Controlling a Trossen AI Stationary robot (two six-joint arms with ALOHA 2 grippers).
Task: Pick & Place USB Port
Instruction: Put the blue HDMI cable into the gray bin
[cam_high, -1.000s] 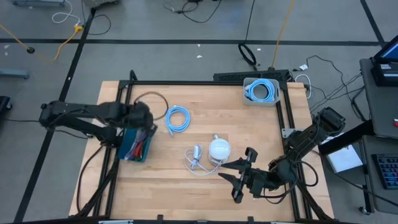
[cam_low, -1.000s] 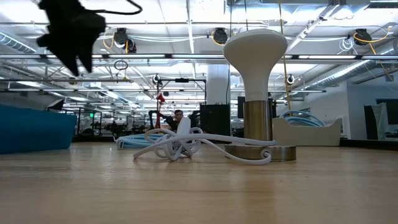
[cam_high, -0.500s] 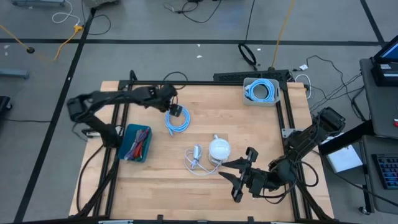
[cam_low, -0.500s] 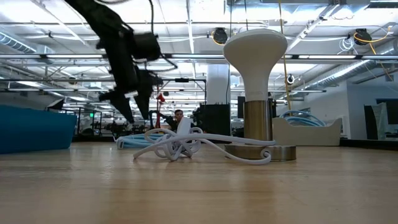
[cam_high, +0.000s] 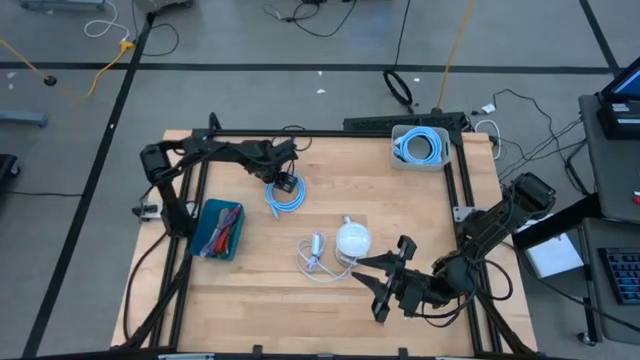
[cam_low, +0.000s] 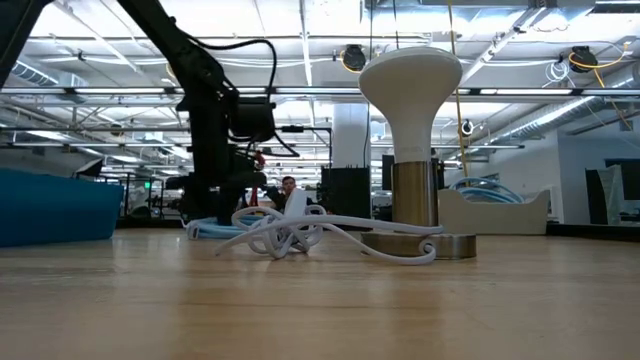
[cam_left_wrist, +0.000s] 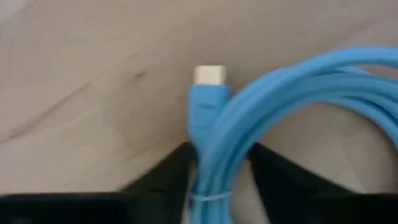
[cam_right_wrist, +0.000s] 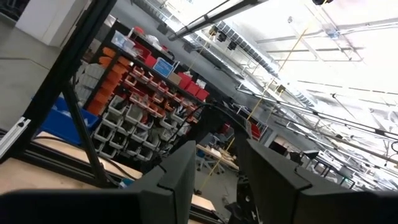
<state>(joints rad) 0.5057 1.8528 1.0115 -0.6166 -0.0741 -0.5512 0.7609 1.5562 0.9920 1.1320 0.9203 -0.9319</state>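
A wooden desk (cam_high: 300, 300) framed by black rails fills the overhead view, and places on it are given as on a clock face laid over it. The left arm (cam_high: 200, 155) reaches in from the 9 o'clock edge toward the upper middle, and its gripper (cam_high: 284, 184) sits down on a coiled blue USB cable (cam_high: 288, 195) lying at about 11 o'clock from the desk's centre. In the left wrist view the two dark fingers (cam_left_wrist: 168, 168) stand spread on either side of the blue coil (cam_left_wrist: 280, 106), with the cable's plug (cam_left_wrist: 208, 93) pointing away between them; whether they press the cable yet cannot be told. The right arm (cam_high: 490, 230) waits folded at the 4 o'clock corner, its gripper (cam_high: 385, 285) held high with fingers (cam_right_wrist: 180, 174) parted and nothing between them. A teal bin (cam_high: 220, 230) of small items sits at 9 o'clock. A pale tray (cam_high: 398, 160) at 1 o'clock holds a second blue cable coil (cam_high: 420, 145). Near the centre stands a white lamp (cam_high: 352, 240) with a round head, and just beside it at its 9 o'clock lies a tangled white cable (cam_high: 315, 255).
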